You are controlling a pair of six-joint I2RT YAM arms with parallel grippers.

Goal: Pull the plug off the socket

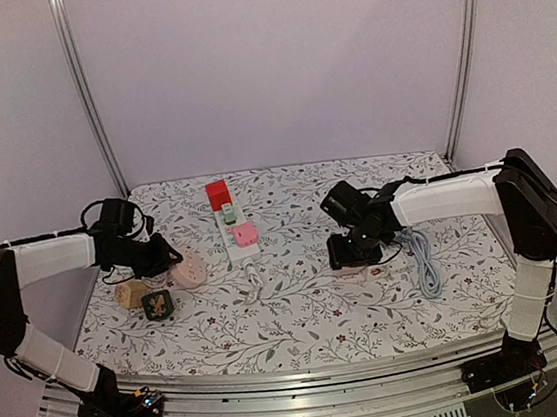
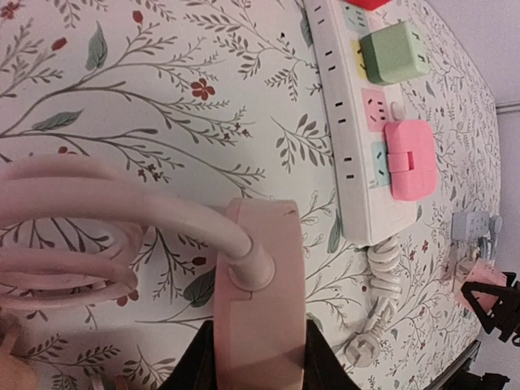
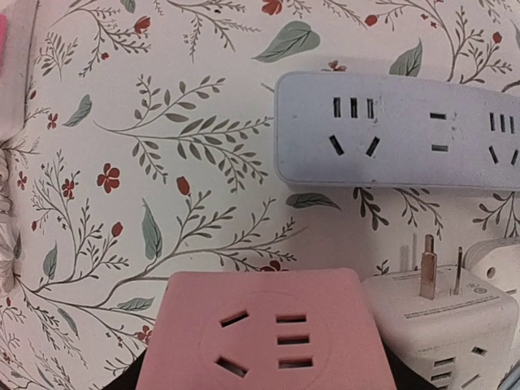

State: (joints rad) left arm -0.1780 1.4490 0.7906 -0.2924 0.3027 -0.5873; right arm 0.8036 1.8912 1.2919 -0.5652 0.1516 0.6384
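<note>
My left pincer [image 2: 260,361] is clamped on a round pink corded power strip on the worktop [image 1: 311,315]. My right pincer [image 1: 352,252] looks clamped on a pink cube [image 3: 258,333], clear of the grey strip [image 3: 406,130]. The white strip [image 2: 349,146] carries a red plug [image 1: 218,193], green plug [image 2: 393,52] and flat pink plug [image 2: 409,160], so I judge that pulling remains.

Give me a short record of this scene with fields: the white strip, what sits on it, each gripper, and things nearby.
white strip: lies mid-table
on it: red plug, green plug, pink plug
left gripper: shut on round corded power strip, beside the white strip, apart from it
right gripper: shut on pink cube
near pink cube: grey strip, empty sockets; white adapter, prongs up
</note>
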